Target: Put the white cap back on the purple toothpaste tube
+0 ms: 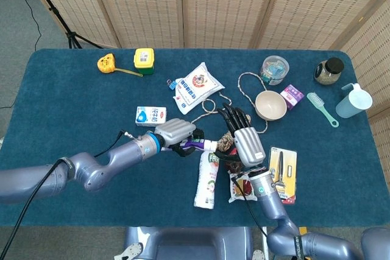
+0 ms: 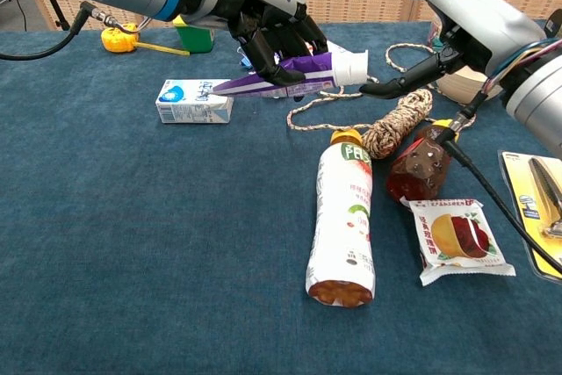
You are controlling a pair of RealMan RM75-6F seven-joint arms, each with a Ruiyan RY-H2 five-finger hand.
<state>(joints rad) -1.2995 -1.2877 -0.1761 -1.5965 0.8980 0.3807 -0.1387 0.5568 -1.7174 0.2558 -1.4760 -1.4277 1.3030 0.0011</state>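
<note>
Your left hand point(image 2: 263, 28) has its dark fingers wrapped around the purple toothpaste tube point(image 2: 281, 75) and holds it roughly level above the blue cloth-covered table point(image 2: 132, 243), nozzle end pointing toward your right hand point(image 2: 457, 28). The white cap point(image 2: 349, 66) sits at that nozzle end, in line with the tube; you cannot tell whether it is fully seated. Your right hand has its fingers spread, with one dark fingertip point(image 2: 369, 88) just beside the cap; whether it touches the cap cannot be told, and it holds nothing that can be seen. Below the tube lie a coil of braided rope point(image 2: 395, 123), a white drink bottle with an orange lid point(image 2: 344, 217) and a small blue-and-white carton point(image 2: 195, 100).
</note>
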